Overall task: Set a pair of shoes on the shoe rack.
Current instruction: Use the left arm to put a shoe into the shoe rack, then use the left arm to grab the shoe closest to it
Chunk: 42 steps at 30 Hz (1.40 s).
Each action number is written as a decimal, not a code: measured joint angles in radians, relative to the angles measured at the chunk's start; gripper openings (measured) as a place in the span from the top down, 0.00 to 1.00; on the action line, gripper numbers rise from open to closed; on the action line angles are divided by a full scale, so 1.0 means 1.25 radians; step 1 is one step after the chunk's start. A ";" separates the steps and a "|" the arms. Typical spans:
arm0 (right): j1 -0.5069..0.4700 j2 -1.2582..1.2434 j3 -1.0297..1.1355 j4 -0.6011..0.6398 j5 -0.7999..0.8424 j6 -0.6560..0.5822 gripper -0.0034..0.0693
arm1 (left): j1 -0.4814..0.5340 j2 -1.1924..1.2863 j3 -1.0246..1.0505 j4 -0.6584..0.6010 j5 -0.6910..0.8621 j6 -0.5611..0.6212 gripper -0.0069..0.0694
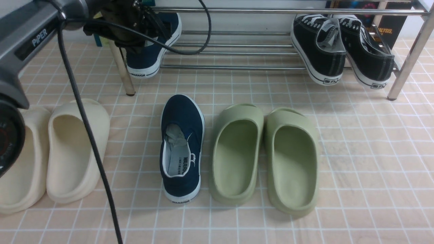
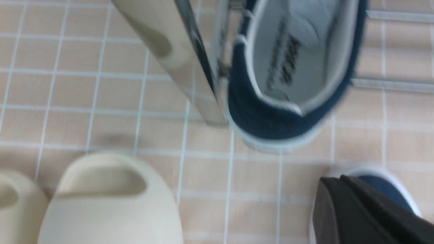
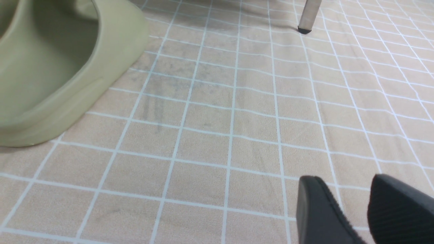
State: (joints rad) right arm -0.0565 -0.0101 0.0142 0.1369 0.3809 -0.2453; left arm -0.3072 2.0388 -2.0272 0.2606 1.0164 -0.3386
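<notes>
One navy slip-on (image 1: 153,47) leans on the chrome shoe rack (image 1: 237,67), the second slip-on (image 1: 182,145) lies on the floor (image 1: 366,152); my left gripper (image 2: 339,189) is closed empty, my right gripper (image 3: 346,184) agape.

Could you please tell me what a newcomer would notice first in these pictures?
One navy slip-on lies alone mid-floor between the cream slides and green slides. Its mate already leans on the shoe rack at its left end, opposite the black sneakers on the right.
</notes>
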 joint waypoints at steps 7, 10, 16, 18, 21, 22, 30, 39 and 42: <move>0.000 0.000 0.000 0.000 0.000 0.000 0.62 | -0.041 -0.123 0.049 -0.049 0.110 0.112 0.89; 0.000 0.000 0.000 0.000 0.000 0.000 0.62 | -0.079 -0.263 0.190 -0.054 0.041 0.110 0.89; 0.000 0.000 0.000 0.000 0.000 0.000 0.62 | -0.089 -0.420 0.498 -0.058 -0.176 0.013 0.88; 0.000 0.000 0.000 0.000 0.000 0.000 0.62 | -0.089 -0.430 0.617 -0.058 -0.270 -0.034 0.88; 0.000 0.000 0.000 0.000 0.000 0.000 0.62 | -0.089 -0.406 0.710 -0.078 -0.344 -0.065 0.84; 0.000 0.000 0.000 0.000 0.000 0.000 0.62 | -0.089 -0.388 0.733 -0.087 -0.361 -0.071 0.80; 0.000 0.000 0.000 0.000 0.000 0.000 0.62 | -0.089 -0.272 0.743 -0.098 -0.401 -0.076 0.41; 0.000 0.000 0.000 0.000 0.000 0.000 0.62 | -0.089 -0.188 0.742 -0.118 -0.429 -0.052 0.65; 0.000 0.000 0.000 0.000 0.000 0.000 0.62 | -0.092 -0.194 0.724 -0.117 -0.407 -0.046 0.84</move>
State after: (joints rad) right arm -0.0565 -0.0101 0.0142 0.1369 0.3809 -0.2453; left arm -0.4220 1.7958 -1.1226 0.1137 0.5079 -0.3962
